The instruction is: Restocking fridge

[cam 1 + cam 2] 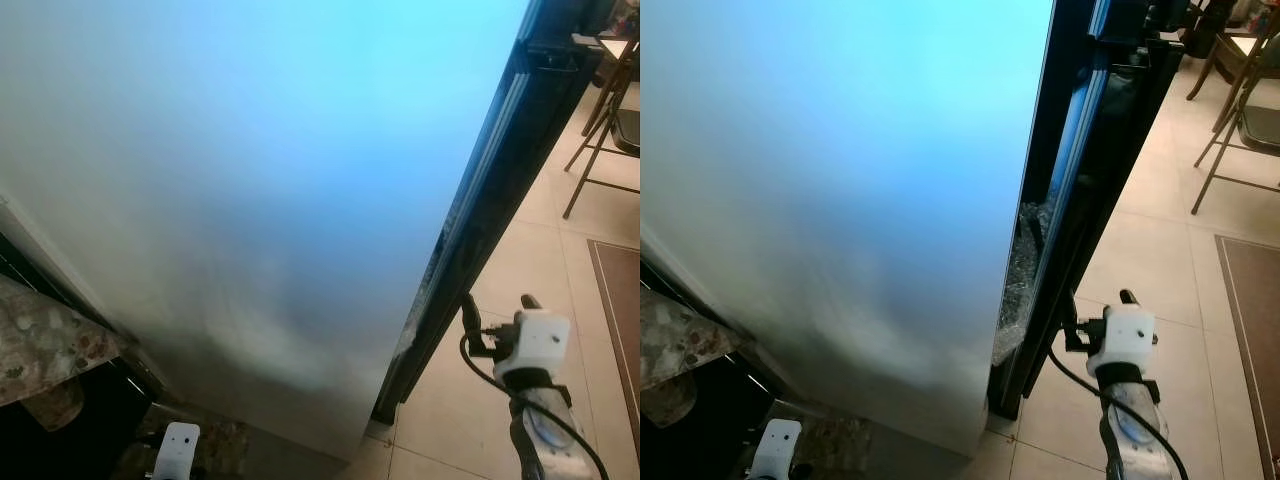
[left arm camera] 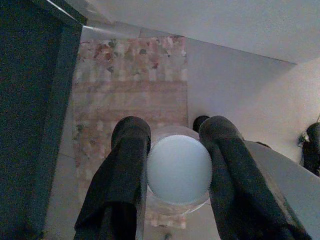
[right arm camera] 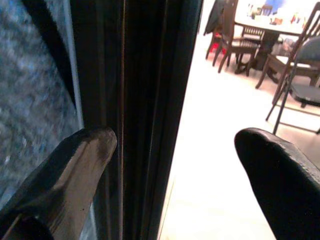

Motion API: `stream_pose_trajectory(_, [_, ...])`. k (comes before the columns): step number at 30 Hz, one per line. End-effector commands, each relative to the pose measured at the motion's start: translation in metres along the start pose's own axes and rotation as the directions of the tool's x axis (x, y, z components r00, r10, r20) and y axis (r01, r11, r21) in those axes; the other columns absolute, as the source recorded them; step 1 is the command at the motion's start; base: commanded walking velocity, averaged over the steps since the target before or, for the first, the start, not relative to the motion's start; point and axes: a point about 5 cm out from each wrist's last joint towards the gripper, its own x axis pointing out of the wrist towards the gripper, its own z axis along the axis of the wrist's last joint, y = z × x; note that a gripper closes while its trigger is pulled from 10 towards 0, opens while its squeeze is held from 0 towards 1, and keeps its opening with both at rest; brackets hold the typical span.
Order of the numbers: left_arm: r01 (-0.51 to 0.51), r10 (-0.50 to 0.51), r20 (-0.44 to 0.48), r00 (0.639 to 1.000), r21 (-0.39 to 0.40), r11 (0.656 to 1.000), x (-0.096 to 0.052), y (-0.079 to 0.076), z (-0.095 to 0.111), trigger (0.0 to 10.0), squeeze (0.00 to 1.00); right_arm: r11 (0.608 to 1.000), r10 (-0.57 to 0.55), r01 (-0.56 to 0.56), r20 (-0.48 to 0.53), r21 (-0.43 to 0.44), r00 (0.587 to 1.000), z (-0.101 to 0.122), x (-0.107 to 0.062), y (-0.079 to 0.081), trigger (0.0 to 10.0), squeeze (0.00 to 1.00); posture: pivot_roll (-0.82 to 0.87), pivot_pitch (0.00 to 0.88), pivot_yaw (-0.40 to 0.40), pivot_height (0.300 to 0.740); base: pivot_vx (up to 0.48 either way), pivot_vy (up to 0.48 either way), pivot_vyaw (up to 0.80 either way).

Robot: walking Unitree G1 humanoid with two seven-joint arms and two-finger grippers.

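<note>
Two grippers were ours to manage, and we took them from left to right. At the lower left of the left eye view our left gripper (image 1: pixel 176 447) hung low beside the mottled stone counter (image 1: pixel 40 340); in its wrist view the two black fingers (image 2: pixel 122 170) were pinched on a pale round-topped container (image 2: pixel 179 169), the item we judged was meant for the fridge, held over a patterned rug (image 2: pixel 130 85). Across the middle of the frame the broad pale fridge door (image 1: pixel 250 200) stood close before us, its dark edge (image 1: pixel 480 220) running from upper right down to the floor. At the lower right our right gripper (image 1: pixel 497 304) sat just beside that edge, its jaws spread wide with nothing between them; the wrist view put one fingertip (image 3: pixel 90 150) at the dark door seal (image 3: pixel 140 100) and the other out over bare tile.

To do this step well, we judged we had to set a finger behind the door edge and swing it wider, keeping the left grip firm and the container level. Whether the door was already open enough, we could not tell.

For room, tiled floor (image 1: pixel 520 250) lay open to the right; a folding chair (image 1: pixel 610 120) at the upper right and a brown mat (image 1: pixel 618 320) at the right edge were the limits to mind
</note>
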Motion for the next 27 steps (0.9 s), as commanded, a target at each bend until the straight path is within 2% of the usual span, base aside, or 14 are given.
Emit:
stream_pose_trajectory(1, [-0.012, 0.012, -0.008, 1.0, -0.006, 1.0, -0.001, 0.001, -0.004, 10.0, 0.0, 1.0, -0.011, 0.011, -0.012, -0.013, 1.0, -0.002, 0.001, -0.003, 10.0, 0.0, -0.09, 0.026, 0.012, 0.74, 0.0, 0.0, 0.0])
stream_pose_trajectory(7, [-0.015, 0.014, -0.015, 1.0, -0.007, 1.0, -0.001, 0.002, -0.006, 10.0, 0.0, 1.0, -0.005, 0.005, 0.005, -0.011, 1.0, 0.004, 0.01, -0.004, 10.0, 0.0, -0.09, 0.031, 0.015, 0.74, 0.0, 0.0, 0.0])
stream_pose_trajectory(14, [-0.016, 0.016, -0.019, 1.0, -0.005, 1.0, -0.001, 0.002, -0.007, 10.0, 0.0, 0.998, 0.057, -0.057, 0.015, -0.011, 0.998, 0.01, 0.021, -0.004, 10.0, 0.0, -0.08, 0.038, 0.014, 0.74, 0.0, 0.0, 0.0])
stream_pose_trajectory(19, [-0.017, 0.017, -0.017, 1.0, -0.006, 1.0, -0.001, 0.002, -0.007, 10.0, 0.0, 0.996, 0.084, -0.084, 0.017, -0.011, 0.996, 0.013, 0.022, -0.003, 10.0, 0.0, -0.08, 0.038, 0.014, 0.74, 0.0, 0.0, 0.0])
stream_pose_trajectory(27, [-0.013, 0.013, -0.019, 1.0, -0.001, 1.0, -0.002, 0.002, -0.008, 10.0, 0.0, 0.991, 0.136, -0.136, -0.005, 0.007, 0.991, 0.007, 0.013, 0.006, 10.0, 0.0, -0.09, 0.041, 0.014, 0.74, 0.0, 0.0, 0.0])
